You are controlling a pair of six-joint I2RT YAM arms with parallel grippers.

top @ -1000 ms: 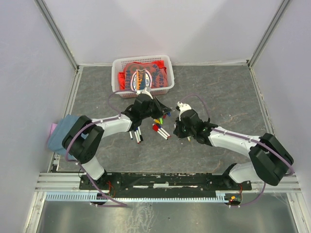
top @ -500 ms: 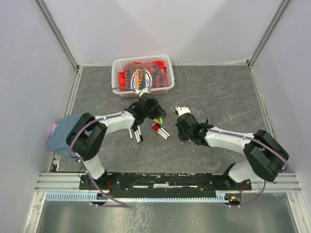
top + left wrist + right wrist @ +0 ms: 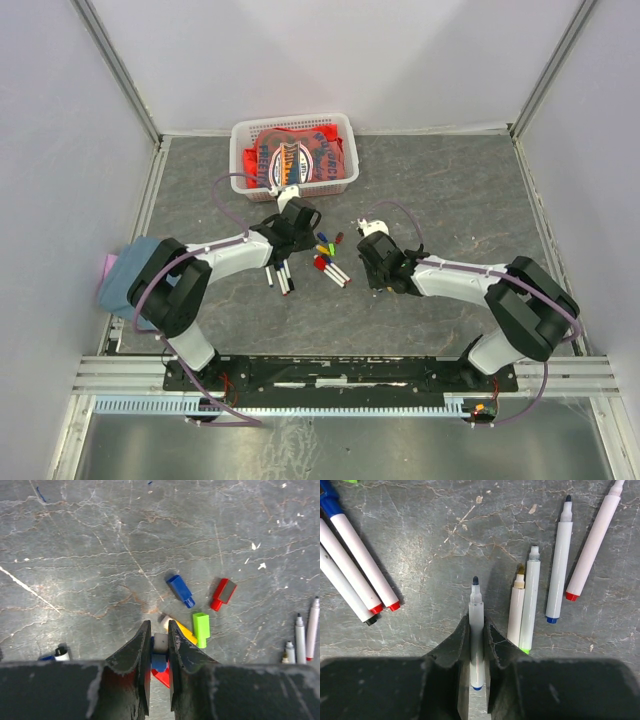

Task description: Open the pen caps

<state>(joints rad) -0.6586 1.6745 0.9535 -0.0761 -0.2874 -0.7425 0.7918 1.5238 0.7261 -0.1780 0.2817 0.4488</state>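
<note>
The left gripper (image 3: pixel 158 626) had its fingers clenched on a blue cap (image 3: pixel 159 650), the cap's pale open end facing forward. Loose caps lay on the table (image 3: pixel 75 540) directly ahead. A yellow cap (image 3: pixel 181 630) was just beside one fingertip, with a green cap (image 3: pixel 201 628) against or almost against it. A second blue cap (image 3: pixel 180 590) and a red cap (image 3: pixel 223 593) lay farther out, apart from each other. A red piece (image 3: pixel 162 678) showed beneath the fingers; what it was could not be told. Uncapped pens (image 3: pixel 300 639) lay at the right edge of that view.

The right gripper (image 3: pixel 476 620) had its fingers close to an uncapped pen (image 3: pixel 476 602), dark tip forward. Whether they gripped it could not be told. Two pens (image 3: pixel 530 597) lay just beside one finger, with two more (image 3: pixel 559 560) beyond. Three pens (image 3: pixel 360 565) lay near on the other side.

From above, both grippers were low at mid-table and apart, with pens and caps between them. A white basket (image 3: pixel 240 160) of red packets (image 3: pixel 300 155) stood behind the left gripper, apart from it. A blue cloth (image 3: pixel 135 270) lay at the table's left edge beside the left arm (image 3: pixel 225 258).
</note>
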